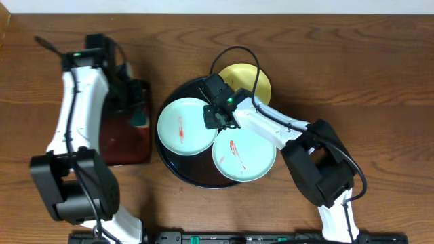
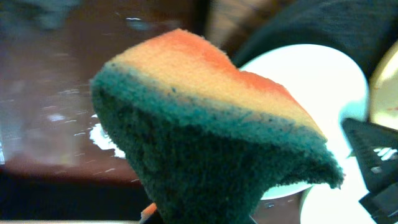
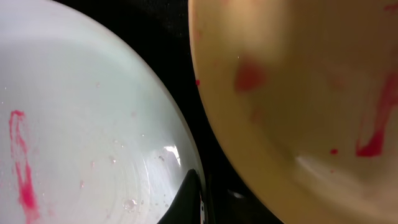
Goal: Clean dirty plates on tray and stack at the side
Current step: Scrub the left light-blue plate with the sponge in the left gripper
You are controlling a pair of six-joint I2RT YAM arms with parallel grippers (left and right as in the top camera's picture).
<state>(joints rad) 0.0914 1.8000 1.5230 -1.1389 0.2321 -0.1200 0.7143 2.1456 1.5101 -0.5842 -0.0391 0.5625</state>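
Note:
The round black tray point(image 1: 178, 165) holds two mint-blue plates with red streaks, one at the left point(image 1: 184, 127) and one at the front right point(image 1: 244, 154). The yellow plate point(image 1: 245, 80) rests at the tray's back edge. My right gripper point(image 1: 218, 115) is shut on the right rim of the left mint plate. In the right wrist view its dark finger point(image 3: 189, 199) lies on that plate's rim point(image 3: 81, 124), next to the streaked yellow plate point(image 3: 298, 93). My left gripper point(image 1: 135, 108) is shut on a green-and-orange sponge point(image 2: 205, 124), left of the tray.
A smaller rectangular dark tray point(image 1: 125, 142) lies under the left gripper, left of the round tray. The brown wood tabletop point(image 1: 366, 81) extends to the right and back. The right arm's cable loops above the yellow plate.

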